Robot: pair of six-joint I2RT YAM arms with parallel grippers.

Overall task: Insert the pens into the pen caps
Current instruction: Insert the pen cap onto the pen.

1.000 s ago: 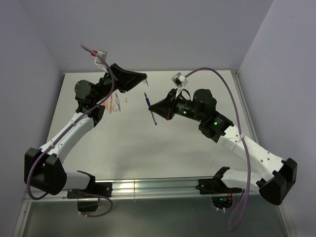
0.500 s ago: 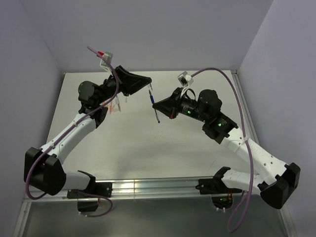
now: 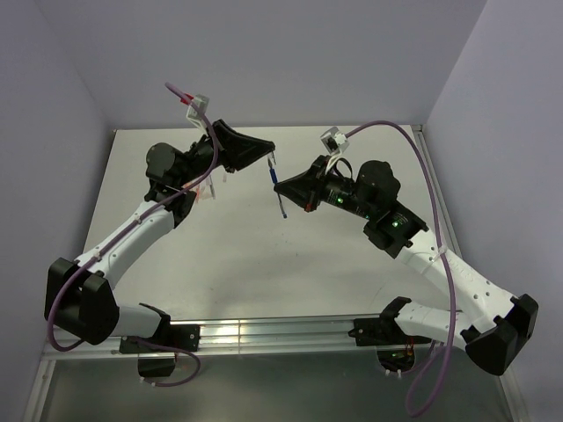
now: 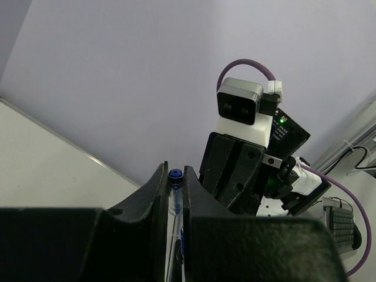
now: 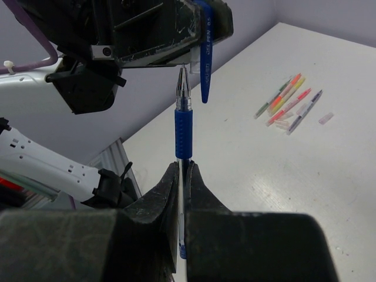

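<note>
**Item 1. Left claw [image 3: 269, 157].** Clenched on the blue cap [image 5: 204, 56]. It is held above the surface [image 3: 237, 264], at about 12 o'clock from the surface's middle. In the left wrist view, a round blue end of the cap shows right at the fingertips.

**Item 2. Right claw [image 3: 280, 182].** Clenched on the blue pen [image 5: 183, 126], gripping low on the barrel. In its own wrist view the writing tip points to 12 o'clock.

**Item 3. Pen to cap.** The tip stands just to the left of the cap's clear body, at 7 o'clock of the top of the blue clip. The point has not yet entered the mouth.

**Item 4. Change.**
- A second ago the two claws were only slightly farther apart, with the left one back at 11 o'clock of the pen.
- Both have since closed in, and pen and cap now all but meet.
- The approach looks finished and the lining-up is the step in hand.
- The next move probably calls for a short, straight push along the pen's axis.
- A small sideways error could catch the tip on the rim or the clip.

**Item 5. Spare pens [image 5: 286, 101].** They lie bunched on the surface at 2 o'clock in the right wrist view. A loose cap [image 5: 325, 118] sits just beside them at their 4 o'clock. With these waiting, much of the task appears left.
</note>
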